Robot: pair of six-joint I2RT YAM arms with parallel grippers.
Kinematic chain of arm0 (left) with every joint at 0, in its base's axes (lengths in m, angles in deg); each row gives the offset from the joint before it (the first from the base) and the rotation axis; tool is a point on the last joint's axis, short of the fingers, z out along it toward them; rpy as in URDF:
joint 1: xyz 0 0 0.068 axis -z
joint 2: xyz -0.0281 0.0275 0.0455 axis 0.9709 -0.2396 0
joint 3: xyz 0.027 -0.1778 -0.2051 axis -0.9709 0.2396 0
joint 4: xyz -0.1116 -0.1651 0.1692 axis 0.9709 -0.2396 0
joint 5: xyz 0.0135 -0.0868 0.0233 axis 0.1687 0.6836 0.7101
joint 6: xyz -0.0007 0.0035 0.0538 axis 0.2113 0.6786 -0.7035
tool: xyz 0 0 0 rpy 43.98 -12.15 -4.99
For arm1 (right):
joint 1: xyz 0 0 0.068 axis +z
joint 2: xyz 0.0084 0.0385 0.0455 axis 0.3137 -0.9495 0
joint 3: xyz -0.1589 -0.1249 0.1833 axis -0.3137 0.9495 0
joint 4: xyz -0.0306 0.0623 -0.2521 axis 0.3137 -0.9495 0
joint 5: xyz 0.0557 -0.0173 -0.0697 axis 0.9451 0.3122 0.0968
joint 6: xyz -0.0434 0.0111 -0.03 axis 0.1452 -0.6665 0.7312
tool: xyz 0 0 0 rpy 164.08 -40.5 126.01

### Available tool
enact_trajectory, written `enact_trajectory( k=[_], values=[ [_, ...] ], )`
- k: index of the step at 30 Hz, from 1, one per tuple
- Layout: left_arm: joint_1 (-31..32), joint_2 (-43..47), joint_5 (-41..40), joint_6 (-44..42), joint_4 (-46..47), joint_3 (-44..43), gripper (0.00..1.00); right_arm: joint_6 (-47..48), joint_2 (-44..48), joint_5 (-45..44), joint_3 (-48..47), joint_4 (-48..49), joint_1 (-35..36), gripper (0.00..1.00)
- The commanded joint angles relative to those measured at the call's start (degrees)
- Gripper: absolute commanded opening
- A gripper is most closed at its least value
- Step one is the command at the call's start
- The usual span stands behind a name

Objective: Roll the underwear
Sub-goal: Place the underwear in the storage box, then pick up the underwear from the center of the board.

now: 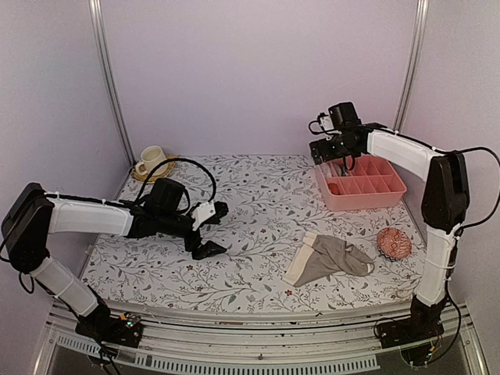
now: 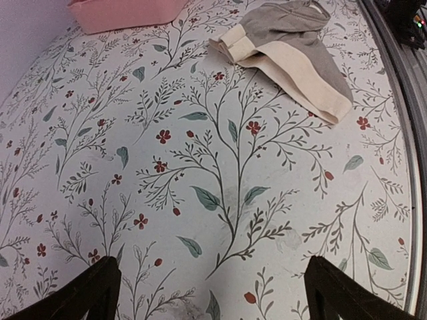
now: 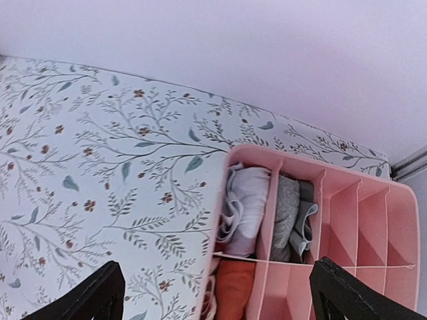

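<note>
The taupe underwear (image 1: pixel 332 258) with a cream waistband lies loosely folded on the floral cloth at the front right; the left wrist view has this taupe underwear (image 2: pixel 293 53) far ahead. A rolled grey underwear (image 3: pixel 288 207) with white edging sits in a compartment of the pink organiser (image 3: pixel 373 220). My right gripper (image 1: pixel 344 166) hovers open over the organiser's left end, and the right gripper (image 3: pixel 218 263) holds nothing. The left gripper (image 1: pixel 213 231) stands open and empty low over the cloth at the left; between the left gripper (image 2: pixel 212 260) fingers lies only bare cloth.
The pink organiser (image 1: pixel 371 187) at the back right also holds a white cloth (image 3: pixel 243 203) and an orange one (image 3: pixel 230 290). A pink knitted ball (image 1: pixel 394 242) lies right of the taupe underwear. A cream cup (image 1: pixel 150 162) on a saucer stands at the back left.
</note>
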Motion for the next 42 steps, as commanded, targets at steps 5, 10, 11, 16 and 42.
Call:
enact_trajectory(
  k=[5, 10, 11, 16, 42],
  values=[
    [-0.6, 0.8, 0.5, -0.7, 1.0, 0.2, 0.99, 1.4, 20.8, 13.4, 23.8, 11.1, 5.0, 0.99],
    [-0.6, 1.7, 2.4, -1.4, 1.6, 1.1, 0.98, -2.1, 32.0, 16.5, 42.0, 16.8, 5.0, 0.99],
    [-0.6, 2.0, 2.8, -1.6, 1.7, 1.3, 0.99, -2.2, 32.8, 15.8, 43.8, 16.6, 5.0, 0.99],
    [-0.6, 3.2, 5.0, -2.9, 2.0, 2.5, 0.99, -3.9, 35.5, 16.0, 52.2, 19.4, 5.6, 0.99],
    [7.5, -22.2, 5.7, 2.3, -13.7, -34.2, 0.99, -10.5, 53.4, 10.7, 74.2, 36.8, 8.2, 0.99]
  ],
)
